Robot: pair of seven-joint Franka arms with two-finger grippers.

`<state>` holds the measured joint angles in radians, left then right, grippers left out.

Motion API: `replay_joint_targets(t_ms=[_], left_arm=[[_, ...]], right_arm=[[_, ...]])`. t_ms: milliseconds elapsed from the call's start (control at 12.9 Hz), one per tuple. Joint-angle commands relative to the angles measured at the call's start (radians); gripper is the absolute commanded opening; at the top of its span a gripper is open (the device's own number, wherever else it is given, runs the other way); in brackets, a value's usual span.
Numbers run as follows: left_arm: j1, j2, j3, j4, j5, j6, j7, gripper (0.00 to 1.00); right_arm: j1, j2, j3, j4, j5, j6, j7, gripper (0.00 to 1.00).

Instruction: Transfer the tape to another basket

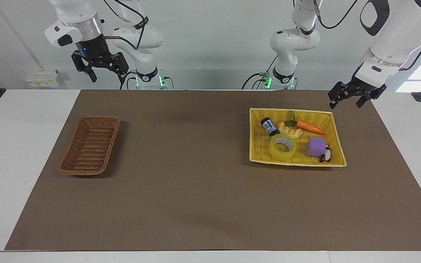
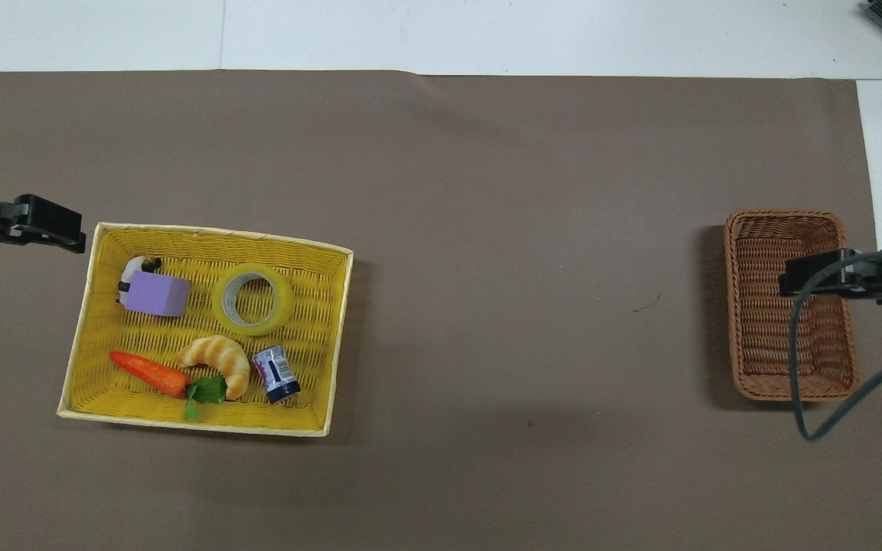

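The tape (image 1: 274, 149), a yellow translucent roll with a pale core, lies flat in the bright yellow basket (image 1: 291, 110) toward the left arm's end of the table. It also shows in the overhead view (image 2: 223, 302), inside the yellow basket (image 2: 219, 233). The dark-brown wicker basket (image 1: 99, 117) stands empty toward the right arm's end, and shows in the overhead view (image 2: 732, 306). My left gripper (image 1: 353, 96) hangs open and empty in the air just outside a corner of the yellow basket (image 2: 35, 226). My right gripper (image 1: 102, 69) is open and empty, raised high over the brown basket (image 2: 831, 275).
In the yellow basket with the tape lie a carrot (image 1: 309, 127), a croissant (image 1: 290, 131), a purple cube (image 1: 315, 146), a small dark can (image 1: 269, 126) and a black-and-white toy (image 1: 325, 155). A brown mat (image 1: 196, 182) covers the table.
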<state>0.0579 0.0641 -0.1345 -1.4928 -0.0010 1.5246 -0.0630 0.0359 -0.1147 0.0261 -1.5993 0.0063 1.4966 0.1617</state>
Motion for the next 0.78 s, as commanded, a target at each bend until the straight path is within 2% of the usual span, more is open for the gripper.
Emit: replay_joint_targets(t_ms=[0, 698], left_arm=[[0.016, 0.005, 0.001, 0.011, -0.016, 0.000, 0.023, 1.00], [0.019, -0.015, 0.001, -0.029, -0.017, 0.008, 0.018, 1.00]], right_arm=[[-0.007, -0.028, 0.003, -0.034, 0.015, 0.010, -0.011, 1.00], [-0.007, -0.028, 0.002, -0.034, 0.015, 0.010, -0.011, 1.00]])
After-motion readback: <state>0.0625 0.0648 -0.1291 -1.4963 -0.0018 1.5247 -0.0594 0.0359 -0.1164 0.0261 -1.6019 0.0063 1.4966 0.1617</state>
